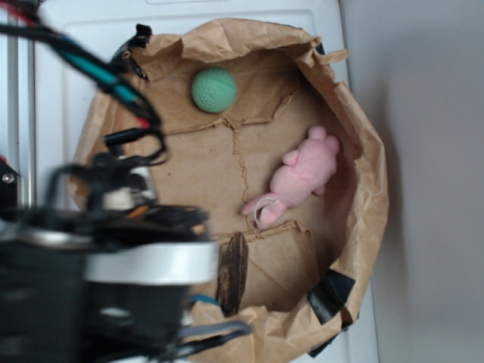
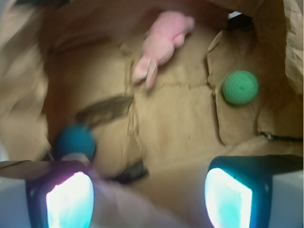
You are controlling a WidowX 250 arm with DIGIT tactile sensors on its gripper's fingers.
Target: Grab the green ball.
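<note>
Exterior view shows the green ball lying on the brown paper floor near the far edge of the paper-lined bin, toward its far-left corner, just beside a tear in the paper. It rests alone, touching neither the paper wall nor any other object. Well apart from it, near the right edge, lies a pink plush toy, stretched diagonally. A dark stain marks the paper toward the near edge, and black tape holds the rim at the near-right corner. The robot arm fills the near-left corner, blurred and close to the camera, with cables running toward the left edge.

Wrist view gives the green ball at upper right, on a torn flap of paper, clear of everything. The pink plush toy lies at the top centre. A teal-blue ball sits low on the left, just beyond the left finger. The gripper hangs above the paper with its fingers spread wide, nothing between them, and the green ball is well away from both.
</note>
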